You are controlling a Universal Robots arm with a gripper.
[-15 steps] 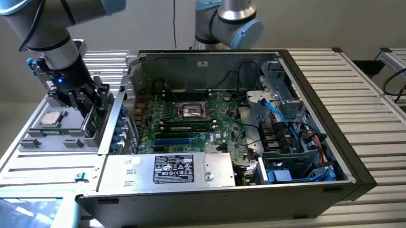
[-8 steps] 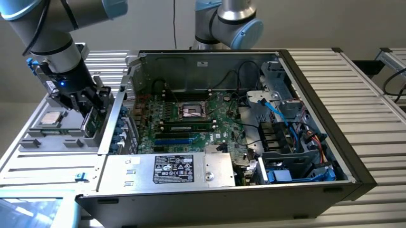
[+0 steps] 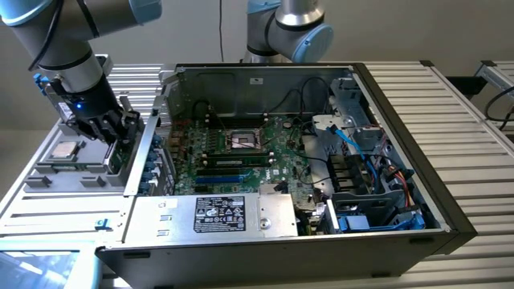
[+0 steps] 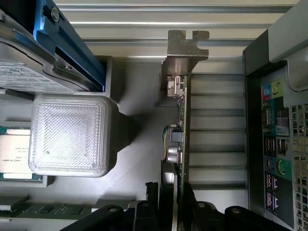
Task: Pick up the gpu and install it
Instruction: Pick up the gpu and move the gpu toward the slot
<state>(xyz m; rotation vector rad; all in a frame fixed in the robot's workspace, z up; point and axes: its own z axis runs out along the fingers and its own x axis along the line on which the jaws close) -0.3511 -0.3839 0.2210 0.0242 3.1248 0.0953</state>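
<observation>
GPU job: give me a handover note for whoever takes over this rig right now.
Gripper: down over the gpu, around the middle of the card; whether it is clamped on it cannot be told.
The gpu stands on edge in the gray parts holder, on the exterior view's left of the open computer case.
Done: gripper positioned at the gpu.
Left: gpu not lifted out, not yet on the motherboard.
</observation>
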